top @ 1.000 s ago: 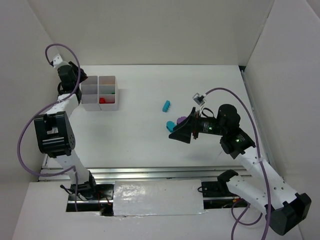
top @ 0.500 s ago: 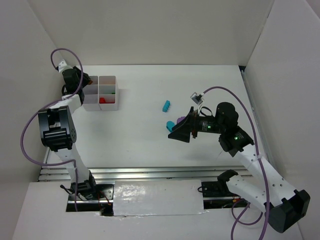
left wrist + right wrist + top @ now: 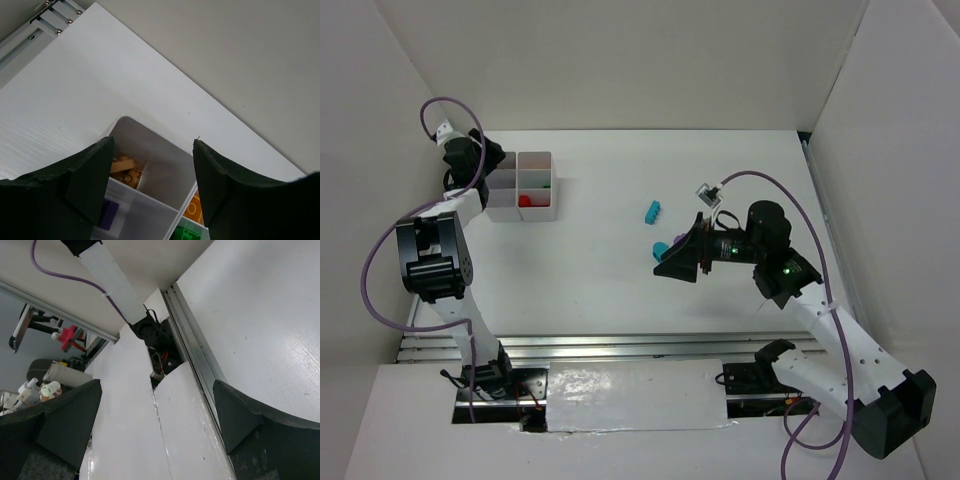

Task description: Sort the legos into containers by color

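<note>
Three loose pieces show on the surface [image 3: 750, 180], all well below the right hand [image 3: 667, 264]. A teal brick [image 3: 653, 211] lies a little beyond it on the far side, clearly apart. A second teal piece [image 3: 662, 247] and a purple piece [image 3: 683, 240] lie far below its fingers, the purple one partly hidden by them. The fingers touch neither one. In the wrist view that hand is spread wide, with nothing between its fingers.

The left hand [image 3: 152, 150] is also spread and empty, directly over the tray [image 3: 155, 160]. Brown pieces [image 3: 125, 167] lie in the compartment straight below it. A purple block [image 3: 109, 212], an orange block [image 3: 191, 210] and a green block [image 3: 184, 234] fill compartments nearer its wrist.

These pieces are probably very light, hard and stiff, so a firm squeeze should do them no harm. Smooth plastic is likely slippery, and so little weight means a stray nudge from one finger could send a piece skating or spinning across the surface. The best hold looks to be across two flat opposite sides, low on the body, not on the studded top. The two pieces below the right hand lie close together, so closing on one may catch the other.
</note>
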You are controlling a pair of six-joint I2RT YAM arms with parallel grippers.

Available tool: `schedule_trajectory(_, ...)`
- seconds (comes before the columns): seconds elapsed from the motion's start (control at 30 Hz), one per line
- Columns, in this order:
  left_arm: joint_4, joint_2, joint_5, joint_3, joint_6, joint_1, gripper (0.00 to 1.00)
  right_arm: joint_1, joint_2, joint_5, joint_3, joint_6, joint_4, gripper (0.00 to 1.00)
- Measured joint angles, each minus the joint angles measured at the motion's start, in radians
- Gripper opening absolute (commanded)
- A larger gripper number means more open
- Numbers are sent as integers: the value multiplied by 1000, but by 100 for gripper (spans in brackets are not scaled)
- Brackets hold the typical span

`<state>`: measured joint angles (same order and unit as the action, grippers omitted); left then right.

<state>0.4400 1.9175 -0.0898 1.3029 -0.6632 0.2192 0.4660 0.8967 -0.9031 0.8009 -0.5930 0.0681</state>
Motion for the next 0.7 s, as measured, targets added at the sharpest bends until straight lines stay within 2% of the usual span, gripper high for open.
schedule_trajectory(0.17,-13,0,-5,0,2,0,99,0,8,-7,0,-1,-10,100)
schedule_trajectory(0.3,-32,-16,1,0,0,0,99,0,18,2,0,-1,-13,100)
schedule_trajectory(0.4,-129,-61,20,32,0,0,99,0,50,65,19,0,24,100)
schedule_trajectory(0.47,-216,-88,52,116,2,-1,100,1,97,158,55,-4,79,100)
schedule_trajectory(0.57,-368,-160,106,262,4,-10,100,0,204,373,142,-37,206,100)
schedule_trajectory(0.7,-542,-328,105,307,33,-75,99,0,354,674,275,-122,396,100)
